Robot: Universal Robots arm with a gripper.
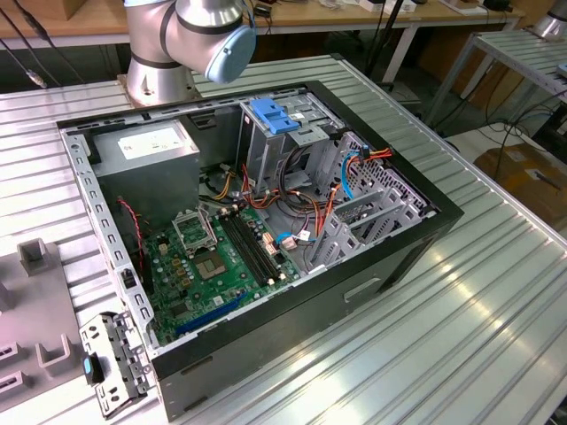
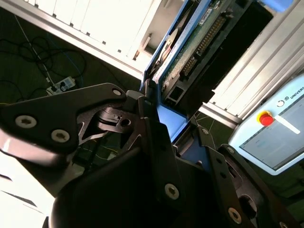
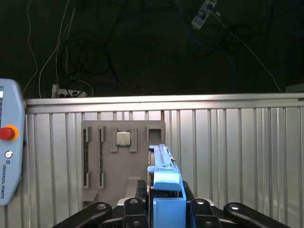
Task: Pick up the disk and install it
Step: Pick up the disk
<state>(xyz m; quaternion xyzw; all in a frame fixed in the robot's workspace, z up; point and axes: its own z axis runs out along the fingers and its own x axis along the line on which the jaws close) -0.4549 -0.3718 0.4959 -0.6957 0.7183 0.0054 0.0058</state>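
The disk (image 3: pixel 164 178) stands edge-on between my black fingers (image 3: pixel 135 204) in the first wrist view, its blue plastic rail facing the camera. In the second wrist view the disk (image 2: pixel 197 45) shows its green circuit-board underside and a blue rail along one edge. My gripper (image 3: pixel 166 209) is shut on the disk, one finger on each side, and holds it above the ribbed metal table (image 3: pixel 237 152). In the second wrist view my gripper (image 2: pixel 173 126) clamps the disk's near end.
An open computer case (image 1: pixel 381 274) lies on the table with its motherboard (image 1: pixel 221 257), a tall grey drive cage topped by a blue tab (image 1: pixel 275 115) and a grey metal box (image 1: pixel 151 146). A grey fixture plate (image 3: pixel 107 166) and a teach pendant (image 3: pixel 9 156) lie below the gripper.
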